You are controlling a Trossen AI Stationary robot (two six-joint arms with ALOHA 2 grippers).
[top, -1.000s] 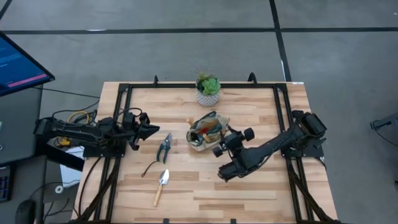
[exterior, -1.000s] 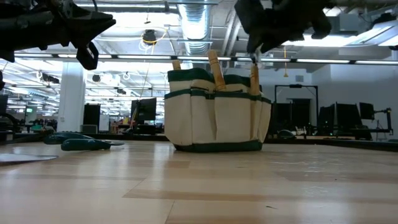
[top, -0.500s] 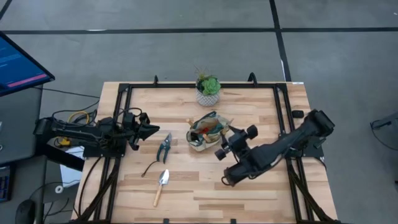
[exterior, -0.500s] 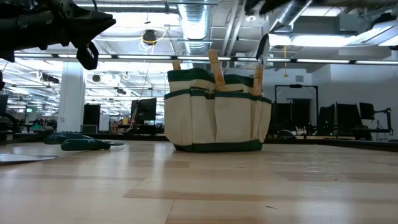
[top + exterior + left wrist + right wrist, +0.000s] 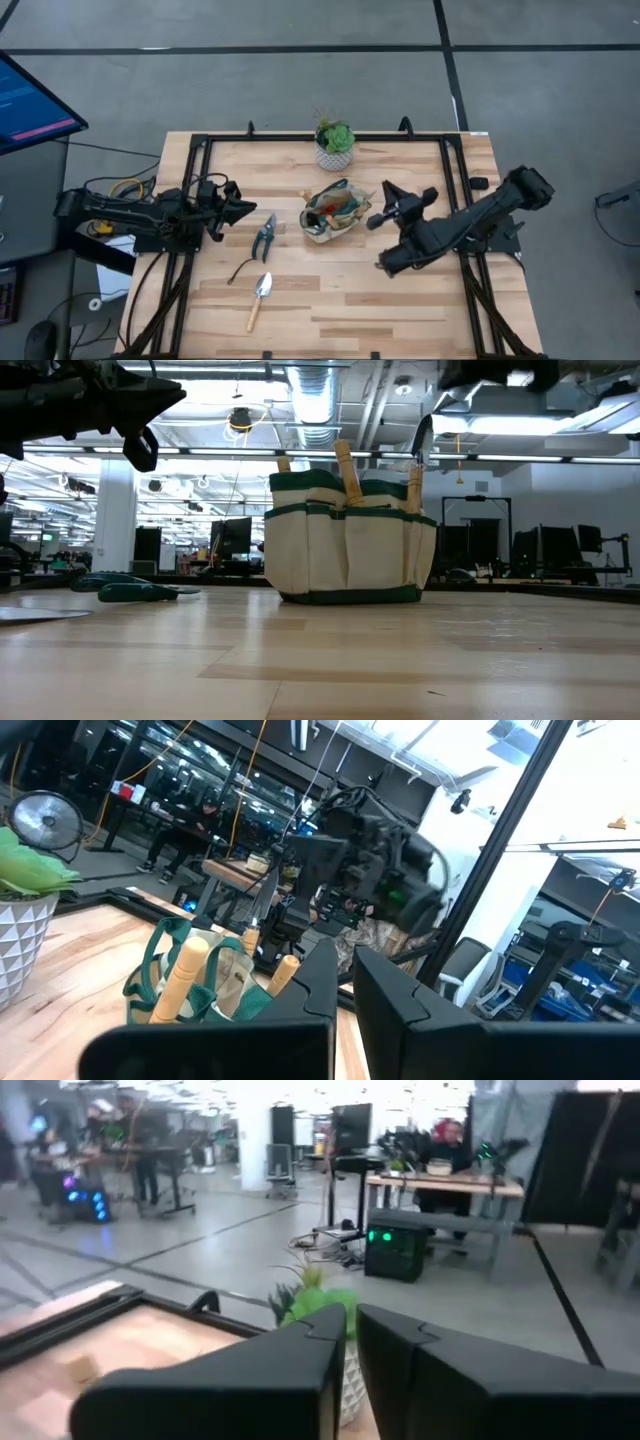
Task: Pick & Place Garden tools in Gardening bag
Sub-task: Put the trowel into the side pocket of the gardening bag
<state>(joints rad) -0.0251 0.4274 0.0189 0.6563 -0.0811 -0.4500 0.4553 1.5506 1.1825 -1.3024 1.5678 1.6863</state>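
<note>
The tan gardening bag [image 5: 335, 212] with green trim stands mid-table, and several wooden tool handles [image 5: 348, 472] stick up out of it. Pruning shears [image 5: 264, 237] with a thin black cord on the handle, and a trowel [image 5: 259, 298] lie flat on the table to the bag's left. My left gripper [image 5: 245, 208] hovers shut at the left, level, pointing at the bag. My right gripper [image 5: 388, 188] is just right of the bag and raised off the table. It points toward the far edge, and its fingers [image 5: 300, 1360] are shut on nothing.
A green plant in a white pot [image 5: 334, 146] stands near the far edge, ahead of my right gripper. A black frame rail [image 5: 300, 138] runs around the table. Bare wood [image 5: 350, 310] lies along the near side.
My right gripper has drawn back from the bag's right side. It rose and went toward the table's right edge, and it swung round to point at the far edge. The tool handle it stood over stays upright in the bag.
</note>
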